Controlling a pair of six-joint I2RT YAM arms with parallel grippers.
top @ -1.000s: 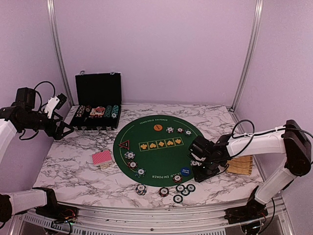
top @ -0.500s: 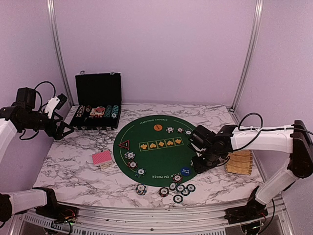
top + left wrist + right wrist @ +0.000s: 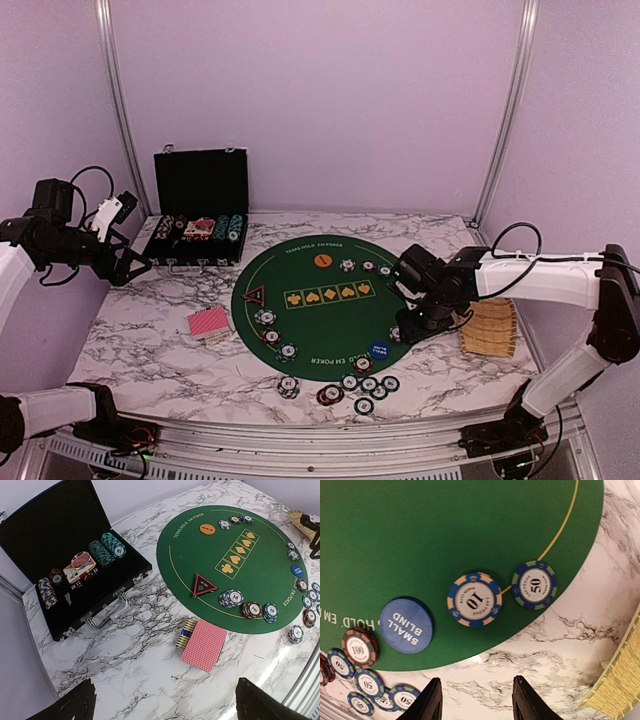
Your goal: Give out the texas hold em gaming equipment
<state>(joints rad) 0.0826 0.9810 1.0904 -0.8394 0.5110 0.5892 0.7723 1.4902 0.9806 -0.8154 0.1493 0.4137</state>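
Note:
A round green poker mat (image 3: 320, 300) lies mid-table. On it are an orange marker (image 3: 322, 260), a triangular red-black marker (image 3: 256, 295), a blue "small blind" marker (image 3: 406, 625) and chips. My right gripper (image 3: 476, 680) is open and empty, hovering over bare marble just off the mat's right edge, beside a "10" chip (image 3: 474, 599) and a "50" chip (image 3: 535, 585). My left gripper (image 3: 165, 700) is open and empty, high at the far left (image 3: 128, 265). Red-backed cards (image 3: 204, 645) lie left of the mat with a small chip stack (image 3: 187, 632).
The open black chip case (image 3: 198, 215) stands at the back left, with chip rows inside (image 3: 107, 549). A wicker basket (image 3: 490, 328) sits right of the right gripper. Several loose chips (image 3: 365, 385) lie at the mat's near edge, and more stacks (image 3: 250, 609) on its left side.
My right gripper has moved away from the blue marker, up and slightly toward the back along the mat's edge. The left arm has not moved.

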